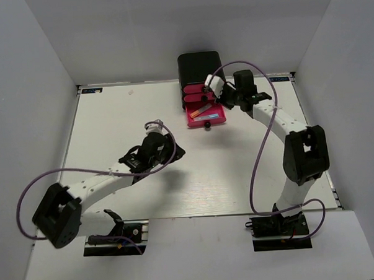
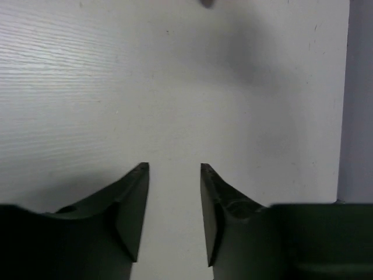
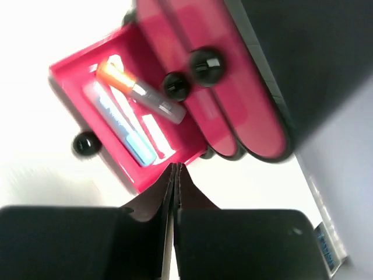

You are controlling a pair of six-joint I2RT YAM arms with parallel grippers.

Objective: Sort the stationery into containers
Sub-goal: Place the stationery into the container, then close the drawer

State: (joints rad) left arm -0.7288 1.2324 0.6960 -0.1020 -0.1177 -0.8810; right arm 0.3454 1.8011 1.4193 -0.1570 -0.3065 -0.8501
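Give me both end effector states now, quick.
Left end effector: open, empty.
Right end effector: closed, holding nothing, next to the open pink drawer.

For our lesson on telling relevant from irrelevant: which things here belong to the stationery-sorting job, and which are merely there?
Belongs to the job:
open pink drawer
orange-capped marker
light blue pen
closed pink drawers
black cabinet
right claw, shut
left claw, open

Merely there:
purple cable
white table

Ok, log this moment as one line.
left gripper open, empty, over table | right gripper shut, empty, by cabinet | pink drawer open, holding orange-capped marker, light blue pen
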